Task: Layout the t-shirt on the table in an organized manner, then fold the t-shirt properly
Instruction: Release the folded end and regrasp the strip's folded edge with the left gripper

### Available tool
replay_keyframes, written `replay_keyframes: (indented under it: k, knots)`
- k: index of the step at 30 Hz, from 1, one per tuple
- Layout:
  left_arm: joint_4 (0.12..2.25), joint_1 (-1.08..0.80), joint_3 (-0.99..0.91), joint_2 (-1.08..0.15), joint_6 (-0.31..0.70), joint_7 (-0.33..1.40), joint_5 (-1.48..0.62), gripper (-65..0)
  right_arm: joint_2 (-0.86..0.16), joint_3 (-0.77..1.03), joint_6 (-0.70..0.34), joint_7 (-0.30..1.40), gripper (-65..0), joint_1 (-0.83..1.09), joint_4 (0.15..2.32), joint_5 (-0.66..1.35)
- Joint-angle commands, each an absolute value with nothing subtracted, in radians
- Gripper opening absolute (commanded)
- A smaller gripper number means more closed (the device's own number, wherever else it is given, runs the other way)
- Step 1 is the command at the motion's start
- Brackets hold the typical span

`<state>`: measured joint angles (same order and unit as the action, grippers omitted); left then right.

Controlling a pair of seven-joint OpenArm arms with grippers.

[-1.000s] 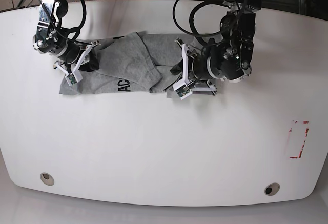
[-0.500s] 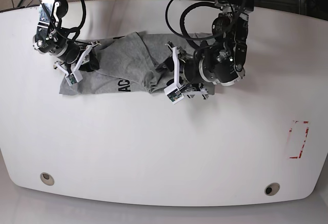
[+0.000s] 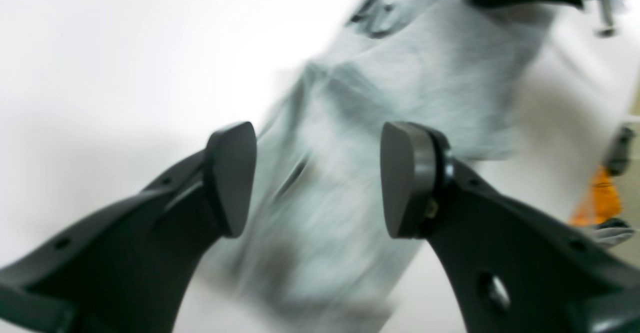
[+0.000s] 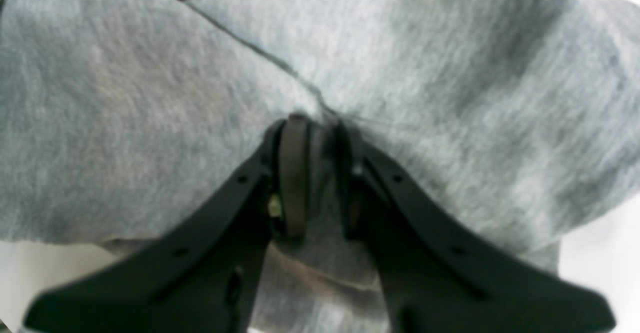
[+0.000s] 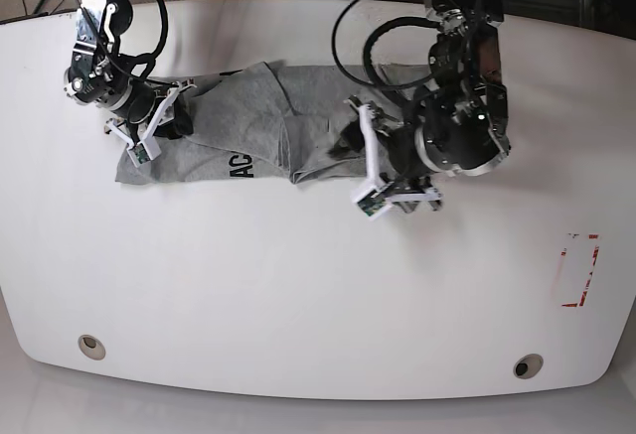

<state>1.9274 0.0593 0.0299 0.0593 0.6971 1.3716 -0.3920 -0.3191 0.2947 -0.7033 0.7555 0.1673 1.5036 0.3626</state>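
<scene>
The grey t-shirt point(image 5: 248, 121) lies bunched and creased across the far middle of the white table point(image 5: 298, 295), with part of its black lettering point(image 5: 239, 167) showing. My right gripper point(image 5: 171, 121) is at the shirt's left end. In the right wrist view its fingers point(image 4: 295, 173) are shut on a pinched fold of the fabric point(image 4: 150, 98). My left gripper point(image 5: 350, 151) hovers over the shirt's right end. The left wrist view shows it open point(image 3: 317, 178), nothing between the pads, with blurred grey cloth point(image 3: 425, 83) beneath.
A red-marked rectangle point(image 5: 579, 270) sits near the table's right edge. Two round grommet holes point(image 5: 90, 345) point(image 5: 527, 365) lie near the front edge. Black cables point(image 5: 368, 37) loop over the table's far edge behind the left arm.
My left gripper has opened and let go of the shirt's right end, then shifted a little right and toward the front. The right gripper keeps its hold and has not moved.
</scene>
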Motion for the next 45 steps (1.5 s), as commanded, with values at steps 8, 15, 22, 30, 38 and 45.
replay_keyframes:
  k: [8, 15, 22, 30, 38, 45]
  knots:
    - [1.940, 0.048, -0.101, -0.019, 0.698, 1.363, -0.386, -27.8, -0.323, 0.292, -0.698, 0.834, -54.9, 0.177, 1.498, 0.311]
    - [1.939, 0.021, -0.107, -0.035, 0.698, 1.363, -0.386, -27.8, -0.323, 0.292, -0.698, 0.834, -54.9, 0.176, 1.498, 0.312]
    - [1.874, 0.013, -0.082, -0.031, 0.698, 1.363, -0.387, -27.8, -0.318, 0.291, -0.698, 0.834, -54.9, 0.176, 1.498, 0.312]
    - [1.787, 0.012, -0.076, -0.030, 0.698, 1.345, -0.398, -27.8, -0.298, 0.292, -0.698, 0.834, -54.9, 0.174, 1.498, 0.312]
    - [1.768, -0.008, -0.013, -0.065, 0.698, 1.300, -0.507, -27.9, -0.297, 0.292, -0.698, 0.835, -54.9, 0.176, 1.498, 0.312]
    - [1.770, -0.008, 0.042, -0.071, 0.698, 1.300, -0.526, -41.9, -0.297, 0.292, -0.698, 0.835, -54.9, 0.177, 1.498, 0.312]
